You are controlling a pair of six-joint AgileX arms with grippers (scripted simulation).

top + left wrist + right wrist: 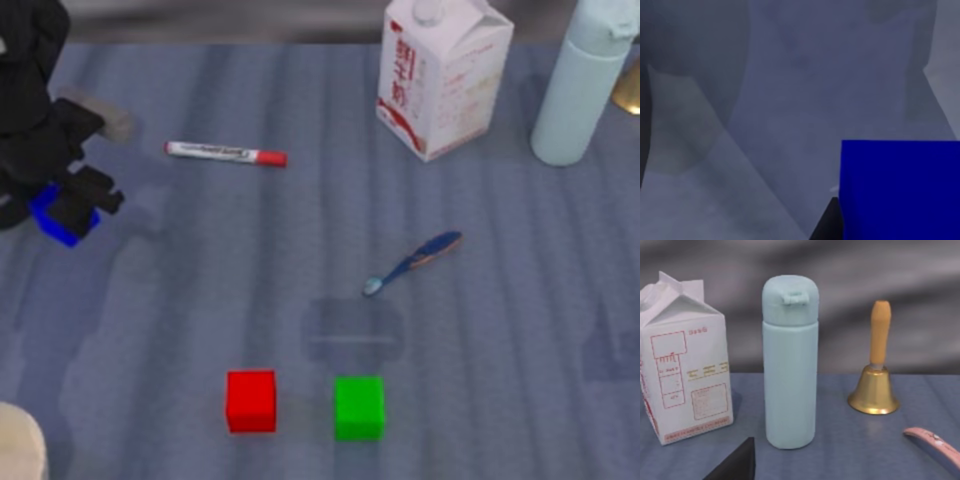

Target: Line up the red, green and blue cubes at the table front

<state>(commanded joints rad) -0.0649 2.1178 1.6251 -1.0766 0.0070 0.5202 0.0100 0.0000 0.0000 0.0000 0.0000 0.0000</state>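
Table (520, 300): 3 cubes, pen, spoon.

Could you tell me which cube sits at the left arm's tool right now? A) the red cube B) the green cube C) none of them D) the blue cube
D: the blue cube sits at the left tool at the table's left, while the red cube and green cube rest side by side at the front.

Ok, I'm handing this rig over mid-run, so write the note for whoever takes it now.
Left gripper: far left of the table, around the blue cube; grip not confirmable.
Right arm: out of the top view, its wrist camera facing the milk carton, bottle and bell.
Done: red cube and green cube side by side at the front, apart.
Left: bring the blue cube into that row.
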